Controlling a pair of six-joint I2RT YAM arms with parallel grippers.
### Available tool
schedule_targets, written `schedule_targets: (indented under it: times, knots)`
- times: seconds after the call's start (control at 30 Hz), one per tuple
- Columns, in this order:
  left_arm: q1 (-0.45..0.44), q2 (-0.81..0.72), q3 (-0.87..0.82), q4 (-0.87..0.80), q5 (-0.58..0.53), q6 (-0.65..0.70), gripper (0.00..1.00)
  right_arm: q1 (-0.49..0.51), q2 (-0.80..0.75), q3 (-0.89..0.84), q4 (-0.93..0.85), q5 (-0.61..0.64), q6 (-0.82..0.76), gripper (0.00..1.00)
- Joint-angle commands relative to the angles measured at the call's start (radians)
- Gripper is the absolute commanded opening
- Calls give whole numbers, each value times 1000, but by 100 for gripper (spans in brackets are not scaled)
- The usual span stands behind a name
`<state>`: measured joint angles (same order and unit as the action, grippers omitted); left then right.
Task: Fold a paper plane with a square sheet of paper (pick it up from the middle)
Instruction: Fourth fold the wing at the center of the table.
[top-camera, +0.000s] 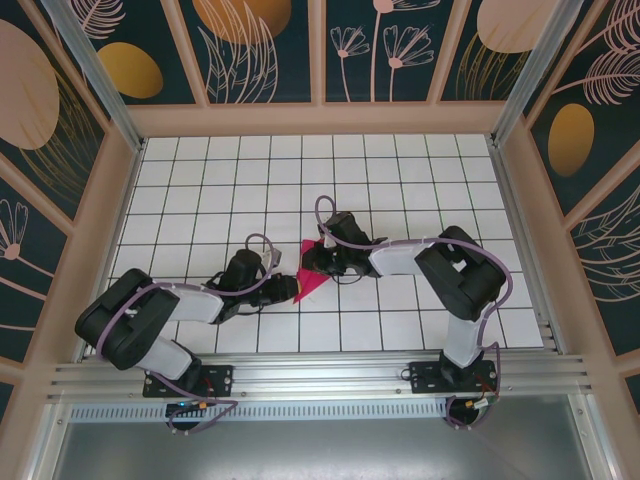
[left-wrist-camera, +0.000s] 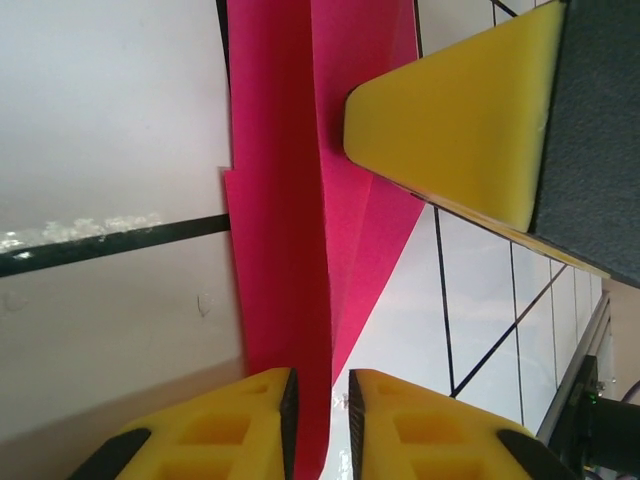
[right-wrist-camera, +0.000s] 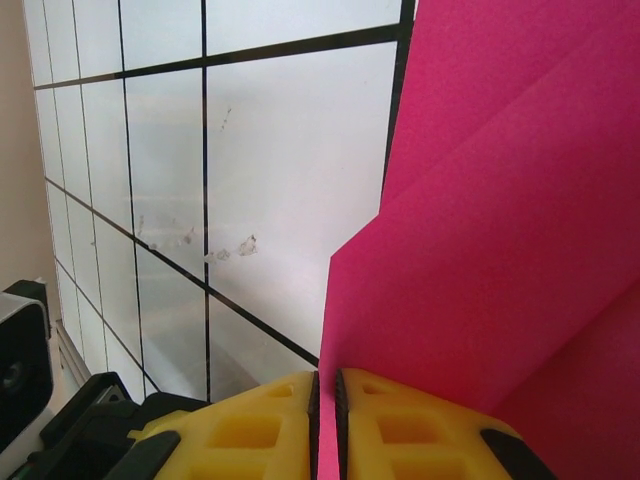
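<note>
Right fingers (right-wrist-camera: 400, 435) pinch together on one edge of the single creased, angular magenta-pink paper sheet (top-camera: 312, 275). It is held near the middle of the white tiled counter (top-camera: 200, 170), somewhat toward the near edge. Left fingers (left-wrist-camera: 230, 435) stand slightly apart around another edge, with a sliver of gap showing beside the paper. Two arms, one paper. Bare tiles stretch to the far edge and both side edges.

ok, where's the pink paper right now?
Top view: the pink paper is at the middle of the table, the right gripper pinching its far end and the left gripper straddling its near-left end.
</note>
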<state>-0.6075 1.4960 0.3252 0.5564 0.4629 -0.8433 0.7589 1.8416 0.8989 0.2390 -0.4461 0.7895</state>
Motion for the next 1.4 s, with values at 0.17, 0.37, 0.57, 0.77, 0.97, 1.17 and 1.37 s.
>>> schedule_targets:
  times: [0.17, 0.37, 0.57, 0.77, 0.97, 1.17, 1.37]
  knots:
    - [5, -13, 15, -19, 22, 50, 33, -6, 12, 43, 26, 3, -12, 17]
    - [4, -4, 27, -72, 5, 84, 34, -6, 13, 45, 25, 6, -12, 17]
    - [6, 10, 45, -116, -23, 117, 30, -5, 12, 47, 24, 3, -11, 17]
    - [3, 25, 49, -114, -16, 127, 26, -6, 9, 50, 22, 1, -12, 17]
    - [3, 41, 55, -98, -10, 124, 17, -6, 9, 50, 23, -2, -12, 17]
    - [3, 35, 47, -86, -13, 112, 4, -6, 9, 51, 19, -2, -17, 18]
    - [4, 4, 43, -72, 5, 94, 0, -5, 5, 53, 14, -3, -24, 18]
